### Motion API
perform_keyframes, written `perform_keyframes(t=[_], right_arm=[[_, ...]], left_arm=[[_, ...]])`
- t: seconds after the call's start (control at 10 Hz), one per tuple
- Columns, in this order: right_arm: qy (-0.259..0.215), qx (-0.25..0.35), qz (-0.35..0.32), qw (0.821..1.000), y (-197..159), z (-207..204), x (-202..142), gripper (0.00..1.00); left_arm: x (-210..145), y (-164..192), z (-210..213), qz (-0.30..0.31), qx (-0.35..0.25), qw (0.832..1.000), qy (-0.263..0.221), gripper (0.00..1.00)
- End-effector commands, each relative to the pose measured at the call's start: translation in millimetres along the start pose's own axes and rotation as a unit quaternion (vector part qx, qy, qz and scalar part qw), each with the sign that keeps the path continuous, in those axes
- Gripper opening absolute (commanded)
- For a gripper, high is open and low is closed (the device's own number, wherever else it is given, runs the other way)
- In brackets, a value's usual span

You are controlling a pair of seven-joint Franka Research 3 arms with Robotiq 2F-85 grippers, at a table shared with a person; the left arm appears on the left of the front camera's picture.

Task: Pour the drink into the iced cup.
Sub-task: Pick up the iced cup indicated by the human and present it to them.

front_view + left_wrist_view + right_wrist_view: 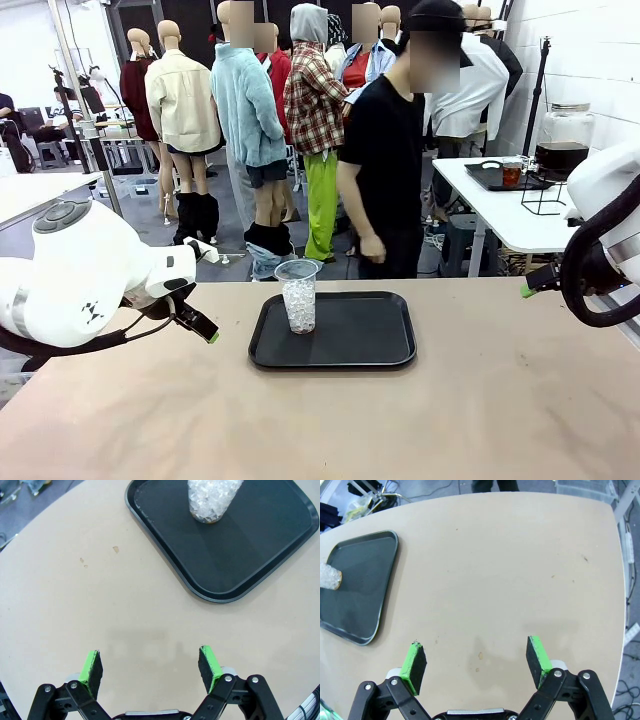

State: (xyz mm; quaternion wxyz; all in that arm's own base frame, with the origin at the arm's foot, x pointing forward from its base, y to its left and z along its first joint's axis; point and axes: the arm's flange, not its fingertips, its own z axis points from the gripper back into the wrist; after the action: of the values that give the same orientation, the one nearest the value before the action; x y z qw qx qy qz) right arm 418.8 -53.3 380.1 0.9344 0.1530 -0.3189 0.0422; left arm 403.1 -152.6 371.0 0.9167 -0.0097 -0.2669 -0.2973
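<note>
Iced cup standing on black tray.
Left claw and right claw are hovering released over the surface, flanking the tray.

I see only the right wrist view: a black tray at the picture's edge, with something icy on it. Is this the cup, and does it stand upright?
Observer: Yes. In the front view a clear plastic cup full of ice stands upright on the left part of the black tray.
Operator: Where is the left gripper?
Observer: The left gripper is open over the table, on the robot's left of the tray, and holds nothing.
Operator: And the drink?
Observer: Brown liquid is in a small glass cup on a white side table behind the person.
</note>
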Motion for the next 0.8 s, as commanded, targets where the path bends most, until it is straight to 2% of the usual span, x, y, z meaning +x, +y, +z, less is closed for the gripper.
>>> perform_keyframes(t=[0.0,0.7], right_arm=[[-0.005,0.002,0.004,1.000,0.7,-0.7,-1.2,1.00],[-0.005,0.002,0.004,1.000,0.7,-0.7,-1.2,1.00]], left_arm=[[-0.6,1.5,0.6,0.002,0.000,1.000,-0.001,1.00],[-0.6,1.5,0.6,0.002,0.000,1.000,-0.001,1.00]])
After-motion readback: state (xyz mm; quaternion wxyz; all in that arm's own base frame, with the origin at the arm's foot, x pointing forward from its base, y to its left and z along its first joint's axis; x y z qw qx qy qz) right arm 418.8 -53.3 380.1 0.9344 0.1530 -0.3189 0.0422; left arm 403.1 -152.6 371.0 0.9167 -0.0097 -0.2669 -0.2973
